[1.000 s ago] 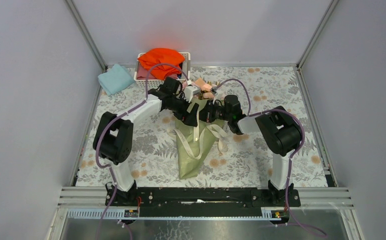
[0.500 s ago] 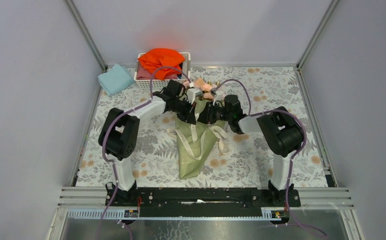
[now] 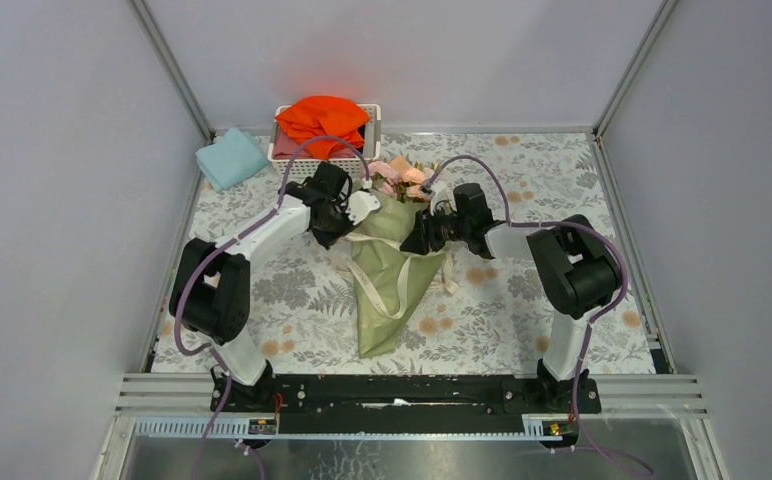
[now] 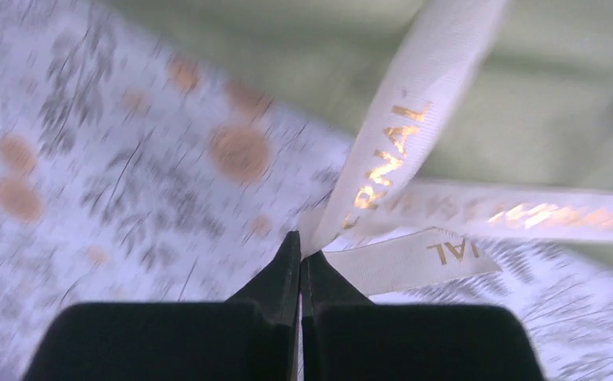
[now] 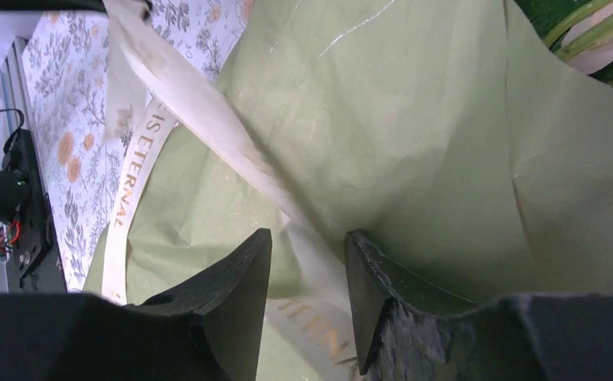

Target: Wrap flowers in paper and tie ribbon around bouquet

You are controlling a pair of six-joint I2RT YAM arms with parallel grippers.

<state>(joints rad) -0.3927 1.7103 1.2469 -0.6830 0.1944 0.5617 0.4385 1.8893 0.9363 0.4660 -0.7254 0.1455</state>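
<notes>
**Slick ribbon, soft cone**

The ribbon (image 4: 399, 151) looks like light, limp satin and is likely slippery, so a firm pinch near its crossing should hold best. The left gripper (image 4: 299, 248) is clamped on it, low in the wrist view. The right gripper (image 5: 307, 254) stands part-open, with the strip loose between its jaws. The bouquet (image 3: 390, 275) lies at the centre of the overhead frame. Its long axis runs top to bottom, with the flowers (image 3: 405, 176) uppermost.
</notes>
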